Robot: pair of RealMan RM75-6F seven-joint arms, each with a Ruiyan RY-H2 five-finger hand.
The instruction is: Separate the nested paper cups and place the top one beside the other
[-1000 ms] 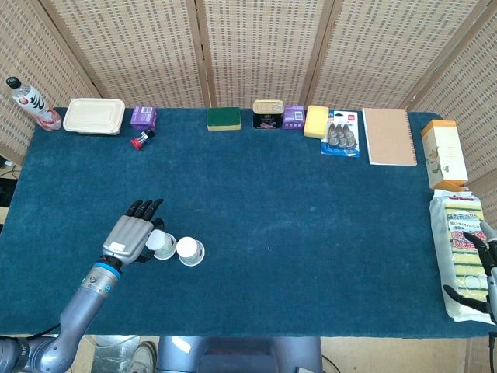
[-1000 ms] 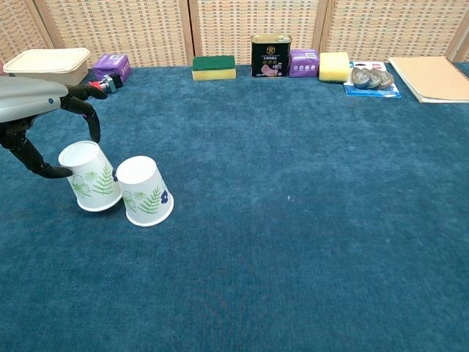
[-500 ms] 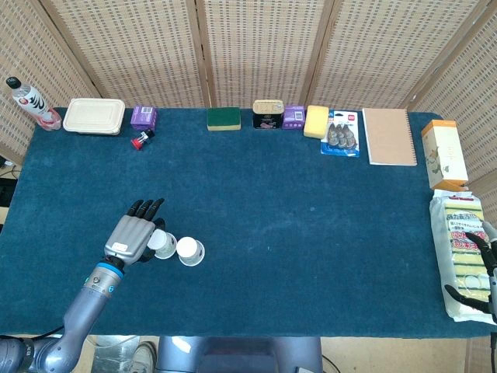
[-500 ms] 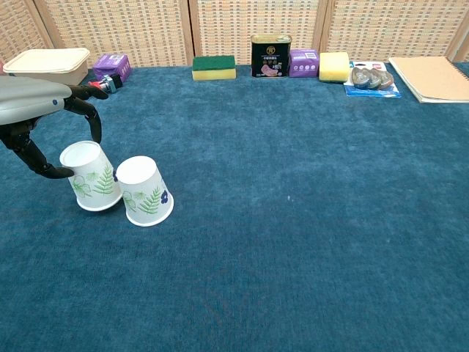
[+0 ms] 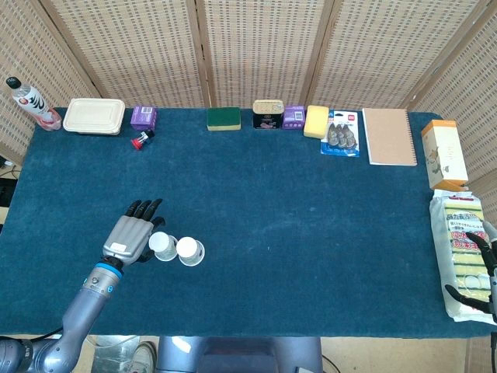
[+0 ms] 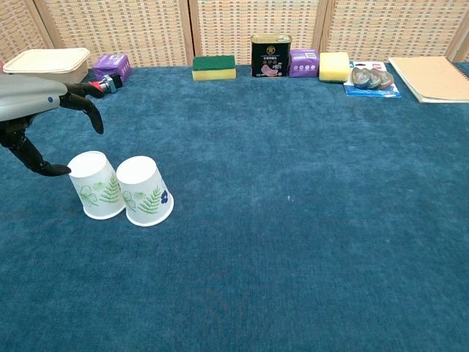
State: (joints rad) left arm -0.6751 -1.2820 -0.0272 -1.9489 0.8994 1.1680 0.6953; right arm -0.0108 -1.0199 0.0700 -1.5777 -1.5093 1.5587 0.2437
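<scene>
Two white paper cups with green leaf prints stand upside down side by side on the blue cloth, the left cup [image 6: 96,185] [image 5: 163,245] touching the right cup [image 6: 145,190] [image 5: 189,250]. My left hand [image 5: 132,231] [image 6: 33,117] hovers just left of the left cup, fingers spread and holding nothing; a fingertip ends close to the cup's top edge. My right hand [image 5: 485,268] hangs at the table's far right edge, fingers apart and empty, partly cut off by the frame.
Along the back edge lie a bottle [image 5: 29,102], a lidded food box [image 5: 94,116], purple boxes [image 5: 144,117], a green sponge [image 5: 224,118], a can [image 5: 267,114], a yellow sponge [image 5: 316,120], a notebook [image 5: 388,136]. A sponge pack [image 5: 460,252] lies at the right.
My left hand has let go of the left cup and opened slightly; the cup, tilted before, now stands flat beside the other.
</scene>
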